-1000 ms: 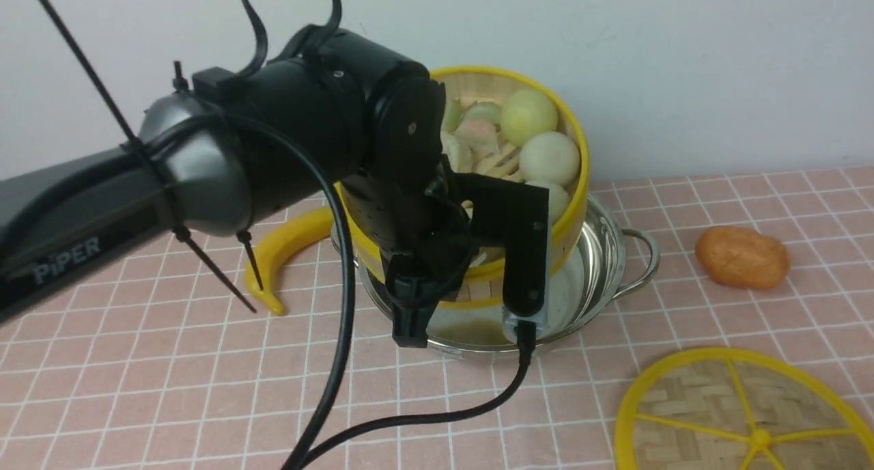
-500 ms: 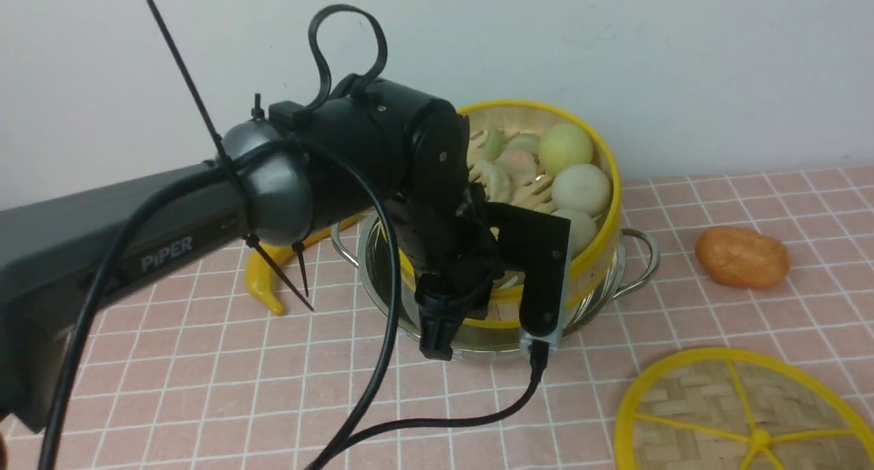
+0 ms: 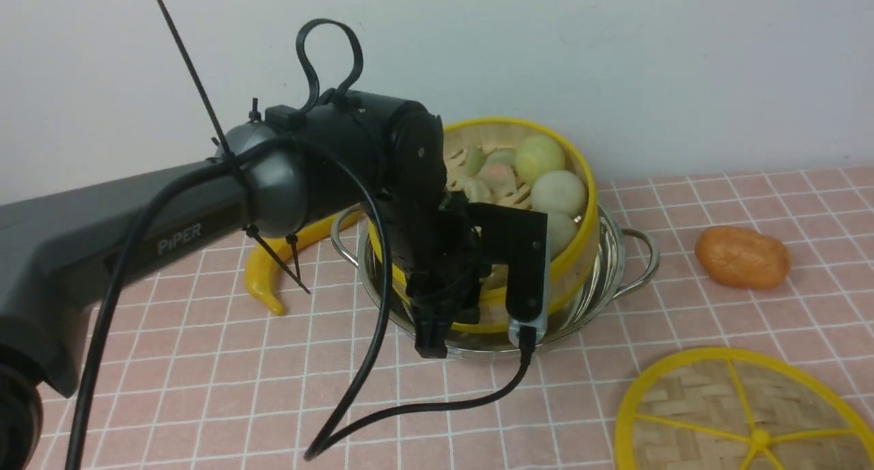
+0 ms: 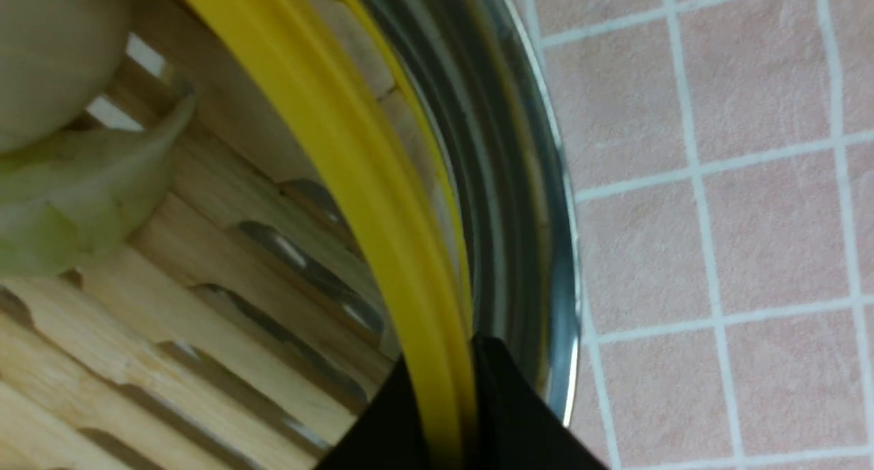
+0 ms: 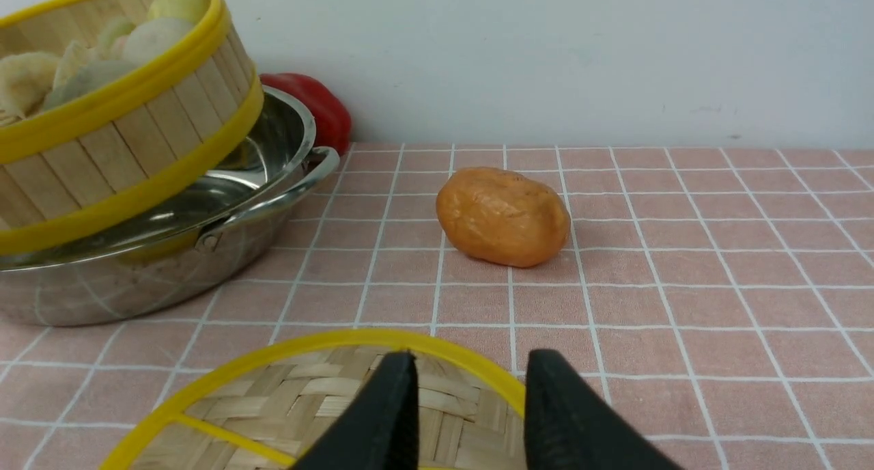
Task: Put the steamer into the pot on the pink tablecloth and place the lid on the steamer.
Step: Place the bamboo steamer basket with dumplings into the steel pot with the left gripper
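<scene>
Here the left gripper (image 4: 447, 388) is pinched tight on the yellow rim of the round, slat-sided bamboo steamer (image 5: 130, 135). The steamer sits tilted inside the wide, shiny stainless-steel pot (image 5: 136, 279) on the pink, white-checked tablecloth (image 3: 205, 388), apparently not yet settled flat. The flat woven-bamboo lid with yellow rim and spokes (image 3: 724, 408) lies right of the pot and nearer the robot, just beneath the right gripper (image 5: 471, 361), whose jaws stand part open and empty. The right arm is therefore the nearer one for the lid, with the steamer ahead and to its left.
</scene>
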Robot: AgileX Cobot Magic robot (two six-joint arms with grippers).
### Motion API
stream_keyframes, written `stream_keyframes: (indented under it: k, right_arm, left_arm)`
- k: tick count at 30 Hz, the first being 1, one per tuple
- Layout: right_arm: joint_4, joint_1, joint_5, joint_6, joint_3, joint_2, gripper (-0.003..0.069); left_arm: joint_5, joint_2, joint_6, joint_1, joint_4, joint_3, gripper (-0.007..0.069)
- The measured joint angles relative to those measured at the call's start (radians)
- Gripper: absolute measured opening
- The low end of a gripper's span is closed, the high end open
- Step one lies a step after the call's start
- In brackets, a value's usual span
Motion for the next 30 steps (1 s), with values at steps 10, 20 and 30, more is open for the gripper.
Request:
stream_keyframes:
  k: [10,20,30]
  right_arm:
    - [0.000,0.000,0.000,0.001,0.000,0.000,0.0243]
    - [0.000,0.000,0.000,0.003,0.000,0.000,0.0243]
    - [0.000,0.000,0.000,0.003,0.000,0.000,0.0243]
  left_arm:
    - [-0.009,0.058,0.013,0.000,-0.011,0.000,0.0029]
    - [-0.033,0.064,0.013,0.000,-0.011,0.000,0.0029]
    - [-0.035,0.067,-0.037,0.000,0.016,0.000,0.0119]
